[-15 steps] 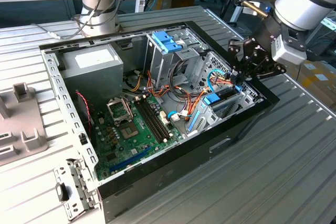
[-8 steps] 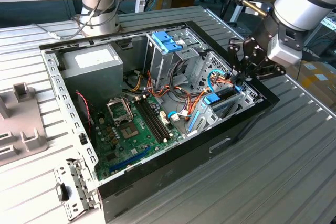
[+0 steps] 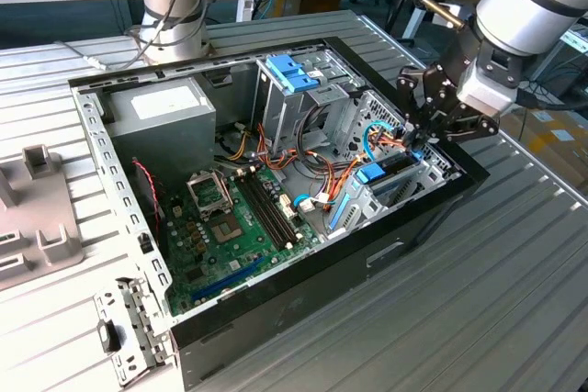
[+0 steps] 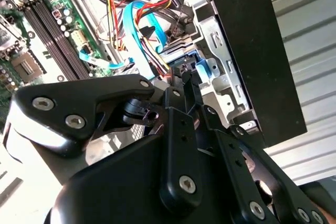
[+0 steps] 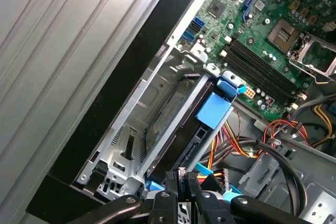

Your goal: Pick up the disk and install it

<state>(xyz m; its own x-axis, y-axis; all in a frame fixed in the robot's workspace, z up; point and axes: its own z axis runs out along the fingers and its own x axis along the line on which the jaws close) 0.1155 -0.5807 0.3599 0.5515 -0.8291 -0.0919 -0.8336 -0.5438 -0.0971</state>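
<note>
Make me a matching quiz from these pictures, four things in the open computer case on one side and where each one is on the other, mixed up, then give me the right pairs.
Things:
1. the disk
2. the gripper
3. the motherboard
4. the power supply box

Places:
A. flat on the floor of the case, in the middle
B. in the case's back corner, at the exterior view's left
C. in the drive bay by the case's black wall, at the exterior view's right
D. just above the drive bay, at the disk's blue end

Pairs: 1-C, 2-D, 3-A, 4-B
</note>
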